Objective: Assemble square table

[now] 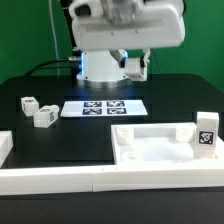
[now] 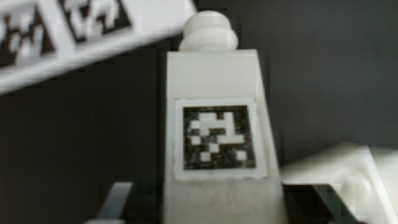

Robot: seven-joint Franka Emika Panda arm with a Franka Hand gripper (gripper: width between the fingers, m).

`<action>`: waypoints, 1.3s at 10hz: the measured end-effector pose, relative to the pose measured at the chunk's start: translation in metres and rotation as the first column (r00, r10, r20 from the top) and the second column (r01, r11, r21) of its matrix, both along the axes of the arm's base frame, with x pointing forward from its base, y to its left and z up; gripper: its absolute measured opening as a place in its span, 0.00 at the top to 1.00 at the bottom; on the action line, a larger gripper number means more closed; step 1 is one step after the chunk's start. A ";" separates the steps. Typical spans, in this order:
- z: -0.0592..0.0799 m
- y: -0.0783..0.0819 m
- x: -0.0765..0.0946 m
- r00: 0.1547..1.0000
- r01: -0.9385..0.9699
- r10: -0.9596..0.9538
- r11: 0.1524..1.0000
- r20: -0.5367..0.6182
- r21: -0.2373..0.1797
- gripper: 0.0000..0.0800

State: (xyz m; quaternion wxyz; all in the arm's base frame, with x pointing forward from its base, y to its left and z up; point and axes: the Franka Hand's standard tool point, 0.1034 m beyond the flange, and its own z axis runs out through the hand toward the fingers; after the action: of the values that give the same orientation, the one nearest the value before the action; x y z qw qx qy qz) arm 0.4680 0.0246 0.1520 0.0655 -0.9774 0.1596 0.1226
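In the wrist view a white leg (image 2: 217,120) with a black-and-white tag stands between my fingers (image 2: 134,200), its screw tip pointing away. My gripper (image 2: 224,196) looks shut on it, a dark finger against each side. In the exterior view the gripper (image 1: 135,67) hangs at the back by the robot base. The square table panel (image 1: 150,148) lies at the front, toward the exterior view's right. One tagged leg (image 1: 207,130) stands at its right end. Two more legs (image 1: 29,104) (image 1: 44,117) lie on the exterior view's left.
The marker board (image 1: 103,107) lies mid-table and shows in the wrist view (image 2: 71,30). A long white border bar (image 1: 60,180) runs along the front edge, with another piece (image 1: 5,145) at the left. A blurred white shape (image 2: 356,172) is beside the held leg.
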 end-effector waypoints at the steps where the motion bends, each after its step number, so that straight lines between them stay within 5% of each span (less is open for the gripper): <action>1: 0.017 -0.006 0.013 0.996 -0.043 0.046 0.998 0.070 -0.048 0.64; 2: 0.025 -0.009 0.022 0.990 -0.052 0.061 0.996 0.128 -0.072 0.64; 7: 0.020 -0.008 0.036 0.884 0.052 0.019 0.989 0.467 -0.139 0.64; 9: 0.017 -0.016 0.069 0.799 0.057 0.074 0.979 0.597 -0.197 0.64; 11: 0.028 0.001 0.094 0.727 0.067 0.075 0.982 0.683 -0.179 0.64; 13: 0.024 0.012 0.098 0.661 0.075 0.083 0.982 0.745 -0.176 0.64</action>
State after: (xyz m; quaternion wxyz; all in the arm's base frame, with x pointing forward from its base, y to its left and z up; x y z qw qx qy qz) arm 0.5656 0.0361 0.1760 0.0309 -0.9429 0.1274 -0.3062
